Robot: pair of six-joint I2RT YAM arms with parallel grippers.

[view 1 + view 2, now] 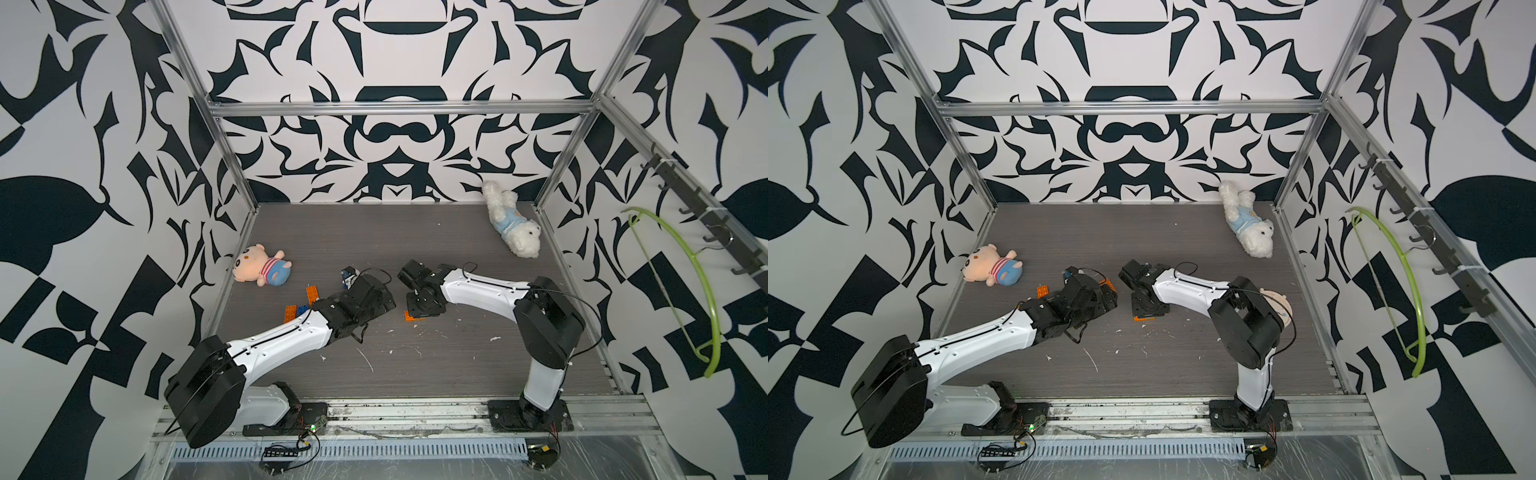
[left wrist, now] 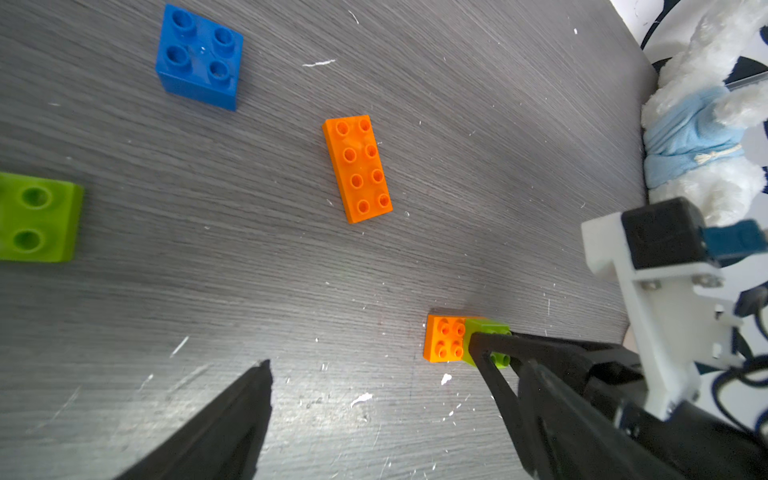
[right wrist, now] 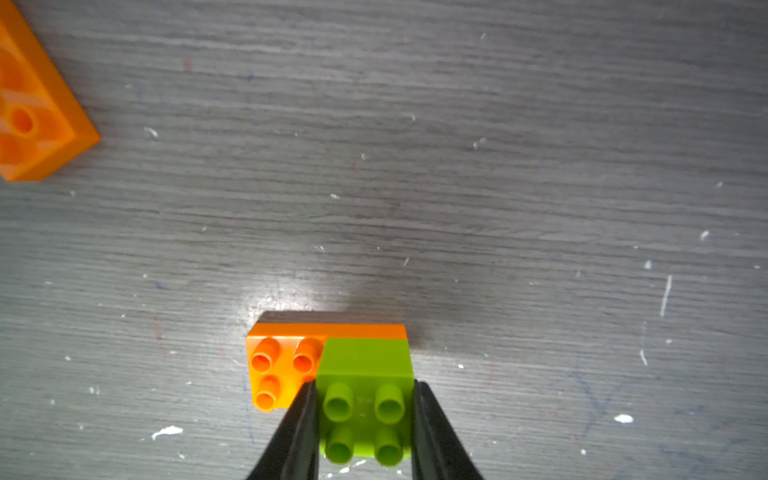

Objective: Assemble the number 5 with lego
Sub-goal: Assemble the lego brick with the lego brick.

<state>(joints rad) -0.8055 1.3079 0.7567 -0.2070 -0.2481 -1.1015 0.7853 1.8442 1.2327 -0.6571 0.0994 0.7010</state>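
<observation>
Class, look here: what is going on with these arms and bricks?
The right gripper is shut on a lime green square brick, set on one half of an orange oblong base brick on the table. The left gripper hangs open near loose bricks: a blue square, a second orange oblong, another green one. No 5 is recognisable yet.

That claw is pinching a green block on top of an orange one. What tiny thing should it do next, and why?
Probably open the right gripper and let go. The green brick sits squarely on one end of the orange brick, which rests on the table, so gripping it seems to add nothing. Whether it has clicked fully home I cannot tell.
</observation>
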